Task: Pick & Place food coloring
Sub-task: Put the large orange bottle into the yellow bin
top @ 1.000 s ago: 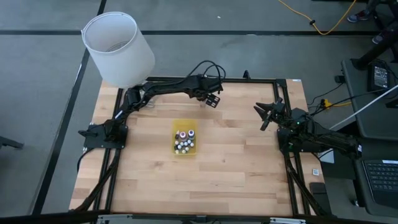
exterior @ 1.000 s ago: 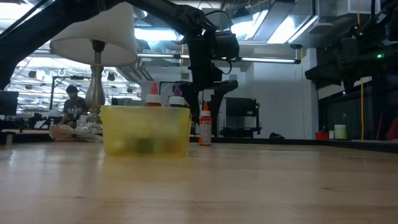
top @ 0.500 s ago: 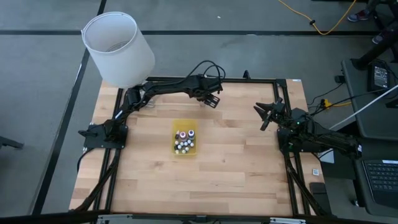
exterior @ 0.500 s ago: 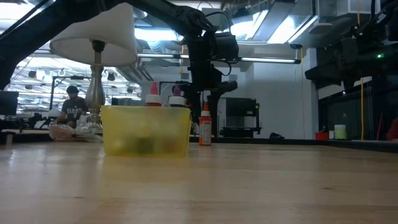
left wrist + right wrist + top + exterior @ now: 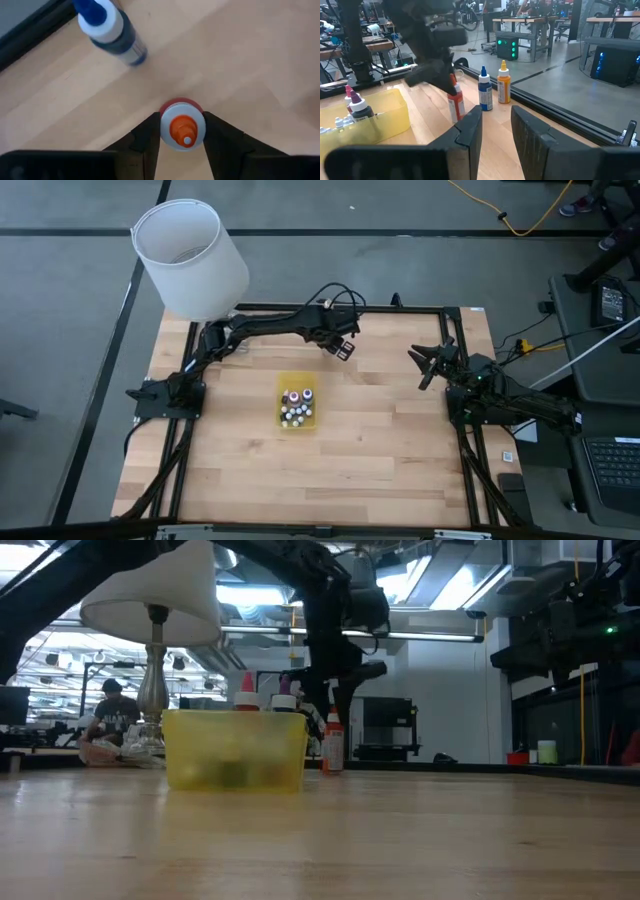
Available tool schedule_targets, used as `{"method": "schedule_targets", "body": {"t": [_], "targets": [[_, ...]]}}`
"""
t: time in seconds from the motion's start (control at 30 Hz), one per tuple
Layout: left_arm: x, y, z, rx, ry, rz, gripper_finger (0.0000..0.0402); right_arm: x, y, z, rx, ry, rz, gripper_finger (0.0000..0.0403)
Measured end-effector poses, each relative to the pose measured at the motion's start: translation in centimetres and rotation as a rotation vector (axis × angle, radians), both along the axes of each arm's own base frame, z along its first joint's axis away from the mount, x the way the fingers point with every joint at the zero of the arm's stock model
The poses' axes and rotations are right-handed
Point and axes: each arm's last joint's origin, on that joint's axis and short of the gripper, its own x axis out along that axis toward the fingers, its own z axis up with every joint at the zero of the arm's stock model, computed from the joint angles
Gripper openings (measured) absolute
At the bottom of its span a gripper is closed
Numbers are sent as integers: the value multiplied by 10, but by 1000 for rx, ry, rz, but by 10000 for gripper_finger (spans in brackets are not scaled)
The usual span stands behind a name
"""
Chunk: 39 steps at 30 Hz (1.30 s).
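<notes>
The left gripper (image 5: pixel 344 348) is out over the far part of the wooden table (image 5: pixel 380 450), past the yellow tray (image 5: pixel 297 402). Its two dark fingers (image 5: pixel 150 137) squeeze a small red bottle (image 5: pixel 181 125) that has an orange tip. In the left wrist view the fingers press on both sides of this bottle. In the low view the red bottle (image 5: pixel 333 746) leans a little, and I cannot tell if it touches the table. A blue bottle (image 5: pixel 114 31) with a blue cap stands near it on the wood. In the right wrist view the blue bottle (image 5: pixel 485 90) stands just beside an orange bottle (image 5: pixel 504 83), close to the table's far edge. The yellow tray sits near the middle of the table. It holds more little bottles (image 5: pixel 296 406) with white and coloured caps, and some poke up above its rim. The right gripper (image 5: pixel 424 366) waits over the right side of the table, well apart from the tray. Its fingers (image 5: pixel 467 131) are close together with only a thin gap, and they hold nothing. A big white lamp shade (image 5: pixel 190 258) stands at the far left corner.
</notes>
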Motion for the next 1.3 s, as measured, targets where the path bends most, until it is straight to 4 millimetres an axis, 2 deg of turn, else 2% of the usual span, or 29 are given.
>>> {"method": "schedule_targets", "body": {"t": [0.23,0.37,0.63,0.8,1.07,1.3], "targets": [[-13,-17,43,38,-41,-94,120,0,0,0,0,0,0,106],[-25,-35,71,60,-44,-167,118,0,0,0,0,-1,0,106],[-50,-72,96,102,26,-289,130,0,0,0,0,0,0,106],[-65,-92,94,108,39,-339,119,0,0,0,0,0,0,106],[-82,-118,76,98,39,-423,132,0,0,0,0,0,0,106],[-87,-130,57,89,42,-450,122,0,0,0,0,0,0,106]]}}
